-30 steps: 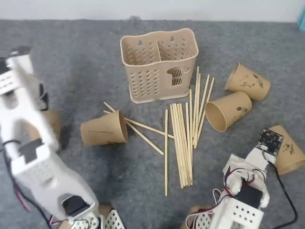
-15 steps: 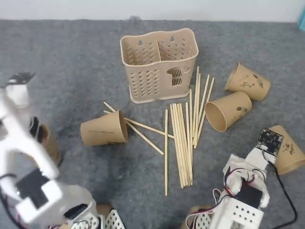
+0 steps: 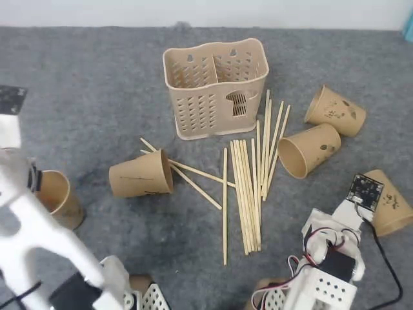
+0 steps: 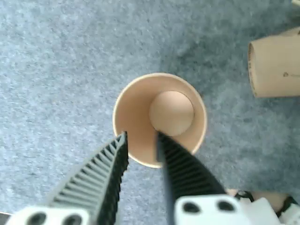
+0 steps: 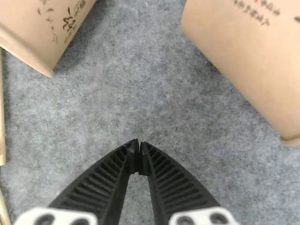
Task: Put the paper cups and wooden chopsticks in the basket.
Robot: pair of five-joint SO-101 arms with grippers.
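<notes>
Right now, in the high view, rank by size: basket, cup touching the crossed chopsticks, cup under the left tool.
1. basket
2. lying cup and standing cup: alike; the arm partly hides the standing one, so unranked.

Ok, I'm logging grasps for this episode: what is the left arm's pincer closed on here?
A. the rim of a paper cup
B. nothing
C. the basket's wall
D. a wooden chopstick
B: in the left wrist view the left pincer is slightly open above a paper cup, with both tips over its mouth and nothing gripped.
</notes>
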